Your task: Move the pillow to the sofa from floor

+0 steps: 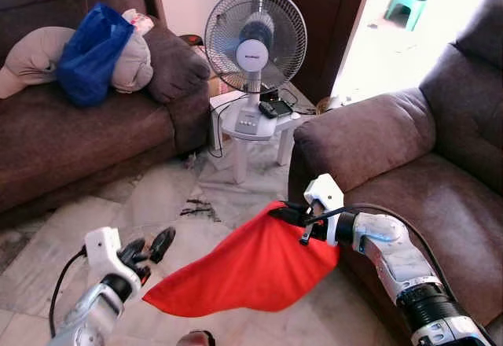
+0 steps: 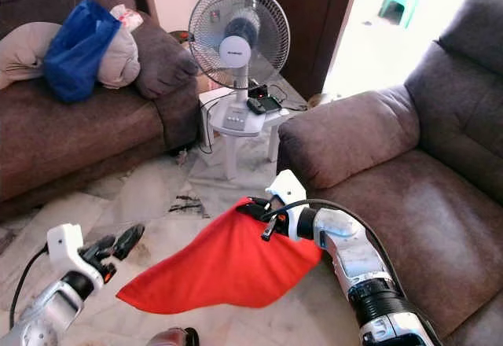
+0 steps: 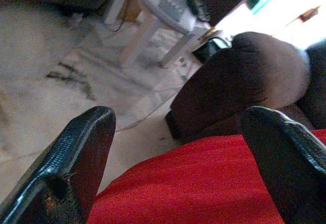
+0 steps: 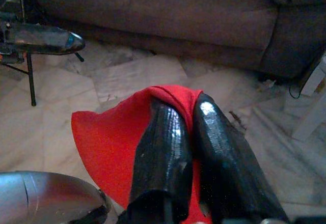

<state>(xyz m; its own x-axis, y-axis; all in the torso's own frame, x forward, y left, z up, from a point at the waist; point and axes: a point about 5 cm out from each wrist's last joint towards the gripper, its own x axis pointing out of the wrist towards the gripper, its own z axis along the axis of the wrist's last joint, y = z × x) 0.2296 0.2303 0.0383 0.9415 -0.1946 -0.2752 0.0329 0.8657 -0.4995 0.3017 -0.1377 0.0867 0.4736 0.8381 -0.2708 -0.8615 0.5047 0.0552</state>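
A flat red pillow (image 1: 251, 271) hangs above the marble floor in front of the brown armchair. My right gripper (image 1: 287, 216) is shut on its upper corner, and red cloth (image 4: 178, 99) wraps over the fingertips in the right wrist view. My left gripper (image 1: 148, 248) is open just beside the pillow's lower left tip, not touching it. The red cloth (image 3: 204, 183) lies below and between its spread fingers in the left wrist view. The brown sofa (image 1: 86, 134) stands at the far left.
A blue bag (image 1: 93, 53) and grey cushions (image 1: 35, 59) lie on the sofa seat. A standing fan (image 1: 254, 43) sits on a white stool (image 1: 251, 130) between sofa and armchair (image 1: 409, 165). A tripod leg (image 4: 30, 76) stands on the floor.
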